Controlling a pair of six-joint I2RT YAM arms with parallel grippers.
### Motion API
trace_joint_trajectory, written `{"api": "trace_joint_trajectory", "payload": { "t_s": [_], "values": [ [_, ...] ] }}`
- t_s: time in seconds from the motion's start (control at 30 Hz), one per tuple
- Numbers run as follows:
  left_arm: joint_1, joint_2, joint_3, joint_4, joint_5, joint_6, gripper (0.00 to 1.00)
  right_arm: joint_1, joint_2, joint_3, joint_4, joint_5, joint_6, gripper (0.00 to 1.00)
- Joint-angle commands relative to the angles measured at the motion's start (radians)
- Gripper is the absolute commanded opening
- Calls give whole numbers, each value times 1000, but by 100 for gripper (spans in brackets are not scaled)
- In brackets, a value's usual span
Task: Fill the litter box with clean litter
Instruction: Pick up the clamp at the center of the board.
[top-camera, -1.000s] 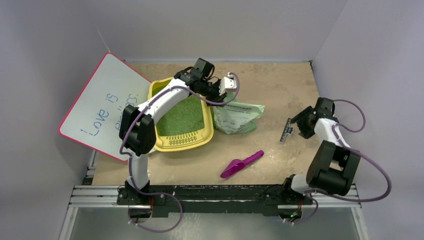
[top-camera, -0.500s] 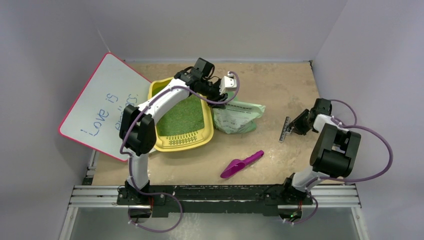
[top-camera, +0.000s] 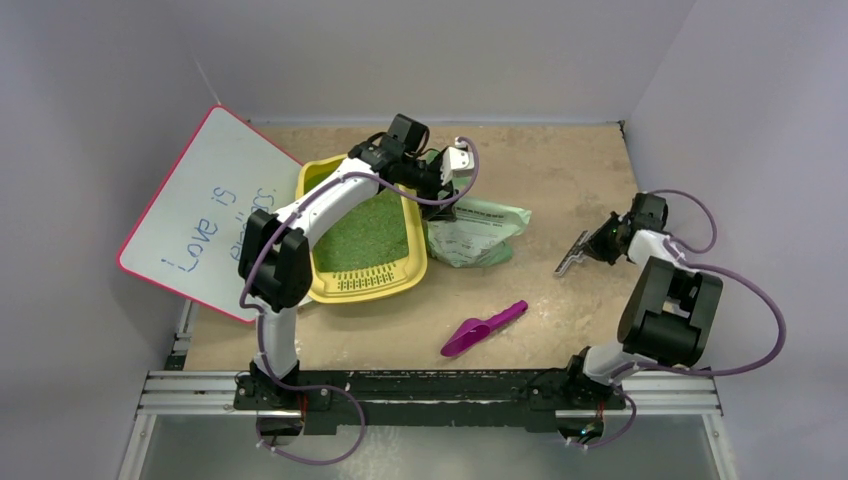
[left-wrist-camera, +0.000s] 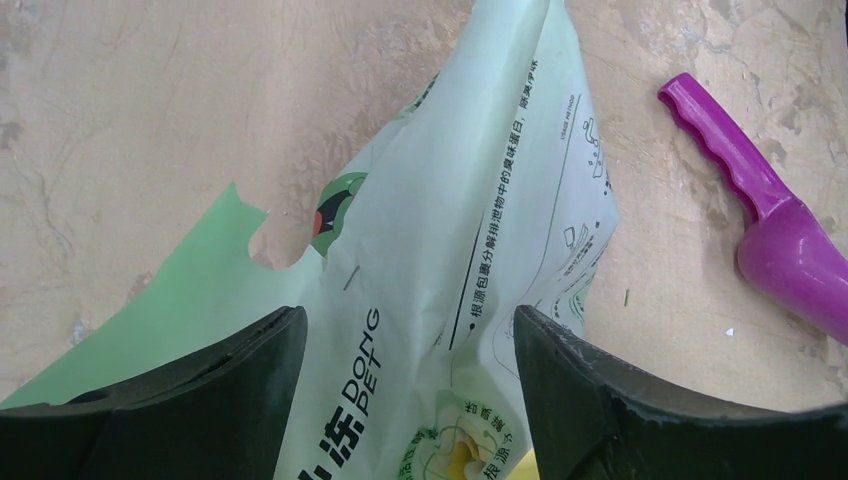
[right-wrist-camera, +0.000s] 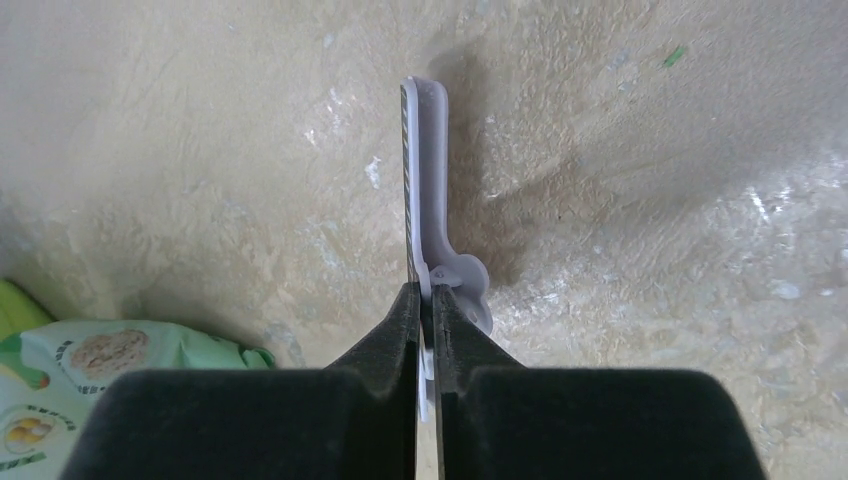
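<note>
My right end effector (right-wrist-camera: 427, 300) pinches shut on a thin, flat, pale-grey plastic strip (right-wrist-camera: 425, 180) over the mottled desk (right-wrist-camera: 200, 150), while my left end effector (left-wrist-camera: 405, 325) gapes wide above the crinkled pale-green bag (left-wrist-camera: 480, 200), beside the yellow litter box (top-camera: 365, 285) holding fine green litter (top-camera: 365, 235).

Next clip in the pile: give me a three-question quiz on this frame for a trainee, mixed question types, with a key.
1. True or false: the right claw is shut on the thin grey plastic strip, which is seen edge-on.
2. Relative to the yellow rectangular plastic litter box, the purple plastic scoop is: A inside it; B on the table, apart from it; C propped on its rim.
3. Name what lies under the open left claw.
Key: 1 true; 2 B; 3 the pale green crinkled printed bag.
</note>
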Motion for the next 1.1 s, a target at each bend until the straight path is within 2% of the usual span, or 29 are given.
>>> {"api": "trace_joint_trajectory", "payload": {
  "t_s": [0.0, 0.23, 0.47, 0.6, 0.87, 0.97, 1.07],
  "values": [
    [10, -69, -16, 79, 23, -40, 76, -5, -102, 13, -12, 24, -53, 1],
    [12, -112, -52, 189, 24, -118, 80, -5, -261, 18, -12, -13, -83, 0],
    [21, -197, -187, 506, 4, -300, 83, -5, -389, 38, -18, -25, -106, 0],
    [26, -199, -196, 523, 8, -316, 84, -5, -427, 58, -12, -49, -113, 0],
    [28, -202, -193, 544, 53, -344, 86, -5, -530, 117, -2, -220, -157, 0],
    [28, -215, -210, 639, 53, -420, 87, -5, -595, 140, 11, -242, -183, 0],
    [31, -229, -229, 763, 47, -537, 87, -6, -629, 172, 10, -340, -216, 0]
  ]
}}
